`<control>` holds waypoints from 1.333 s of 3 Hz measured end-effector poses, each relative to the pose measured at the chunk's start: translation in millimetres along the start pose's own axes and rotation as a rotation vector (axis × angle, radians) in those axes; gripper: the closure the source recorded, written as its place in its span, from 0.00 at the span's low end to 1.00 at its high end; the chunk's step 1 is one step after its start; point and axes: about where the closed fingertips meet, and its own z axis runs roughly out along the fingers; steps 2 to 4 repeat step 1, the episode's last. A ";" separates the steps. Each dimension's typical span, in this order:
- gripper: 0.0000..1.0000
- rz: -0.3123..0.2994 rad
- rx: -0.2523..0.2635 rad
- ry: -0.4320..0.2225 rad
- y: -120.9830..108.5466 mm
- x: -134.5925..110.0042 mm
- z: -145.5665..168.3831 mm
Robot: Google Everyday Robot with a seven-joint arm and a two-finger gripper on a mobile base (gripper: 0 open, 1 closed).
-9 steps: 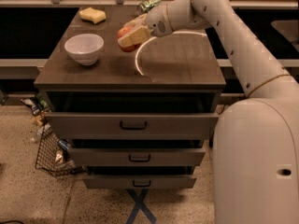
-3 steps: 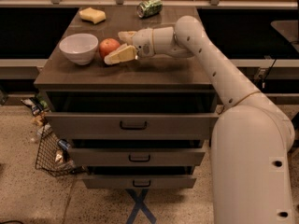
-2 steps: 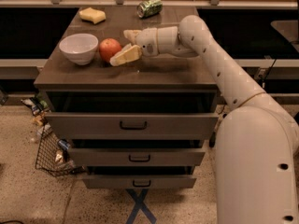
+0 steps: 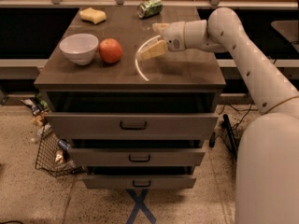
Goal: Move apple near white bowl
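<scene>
The red-orange apple (image 4: pixel 110 50) rests on the dark cabinet top (image 4: pixel 187 73), touching or almost touching the right side of the white bowl (image 4: pixel 79 48). My gripper (image 4: pixel 155 40) is open and empty above the middle of the top, to the right of the apple and apart from it. One yellowish finger (image 4: pixel 153 51) points left toward the apple; the other (image 4: pixel 160 27) sits behind it.
A yellow sponge (image 4: pixel 93 16) lies at the back left and a green crushed can (image 4: pixel 150 8) at the back middle. The top drawer (image 4: pixel 132 124) stands pulled out below the front edge. A wire basket (image 4: pixel 51 153) of clutter stands on the floor at left.
The gripper carried the apple left, set it down beside the bowl, let go of it, and has drawn back to the right, open and empty.
</scene>
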 end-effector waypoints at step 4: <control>0.00 0.002 0.004 0.000 -0.9 1.0 -2.8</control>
